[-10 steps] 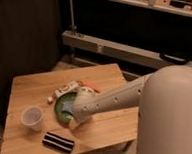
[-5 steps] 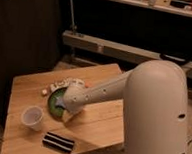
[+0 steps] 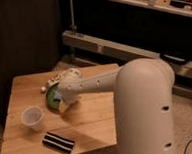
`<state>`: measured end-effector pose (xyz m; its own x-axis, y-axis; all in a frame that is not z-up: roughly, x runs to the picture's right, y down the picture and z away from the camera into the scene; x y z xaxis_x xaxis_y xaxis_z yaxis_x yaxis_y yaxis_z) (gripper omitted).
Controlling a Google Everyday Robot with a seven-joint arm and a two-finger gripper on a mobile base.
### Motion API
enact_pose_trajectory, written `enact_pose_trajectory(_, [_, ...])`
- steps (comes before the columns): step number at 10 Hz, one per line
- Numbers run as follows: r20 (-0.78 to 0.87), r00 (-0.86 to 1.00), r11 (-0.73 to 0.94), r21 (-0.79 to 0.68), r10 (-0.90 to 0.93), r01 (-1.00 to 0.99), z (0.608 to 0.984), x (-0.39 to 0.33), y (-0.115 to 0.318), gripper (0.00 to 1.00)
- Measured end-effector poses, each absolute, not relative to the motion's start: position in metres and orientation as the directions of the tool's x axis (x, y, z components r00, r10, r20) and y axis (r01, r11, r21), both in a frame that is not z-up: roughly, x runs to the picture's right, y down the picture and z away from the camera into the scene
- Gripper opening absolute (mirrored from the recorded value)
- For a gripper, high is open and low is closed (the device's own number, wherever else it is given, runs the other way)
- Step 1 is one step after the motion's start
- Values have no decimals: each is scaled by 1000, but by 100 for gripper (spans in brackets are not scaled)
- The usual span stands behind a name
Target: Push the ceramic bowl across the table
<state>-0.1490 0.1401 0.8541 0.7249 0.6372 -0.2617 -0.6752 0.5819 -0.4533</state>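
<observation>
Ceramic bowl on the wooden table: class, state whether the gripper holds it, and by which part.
Cannot be told. The gripper is at the ceramic bowl, but the arm's wrist covers the contact, so neither a hold nor its place shows.

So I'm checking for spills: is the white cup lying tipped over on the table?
No, the white cup stands upright on the table, apart from the hand at the ceramic bowl.

The green ceramic bowl (image 3: 52, 95) sits near the middle of the small light wooden table (image 3: 93, 122), mostly hidden behind the arm, with the gripper (image 3: 63, 105) right against its near side.
</observation>
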Motion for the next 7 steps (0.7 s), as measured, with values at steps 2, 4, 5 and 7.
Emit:
enact_pose_trajectory(2, [-252,733,573,-485,632,-661,862,-161,141,80])
enact_pose_trajectory(4, [-242,718,557,-489,653,-672,864,-163,136,80])
enact_pose_trajectory(5, [-240,703,547,-481,669,-685,863,-156,131,80])
enact_pose_trajectory(7, [-237,698,546,-476,675,-689,862,-153,128,80])
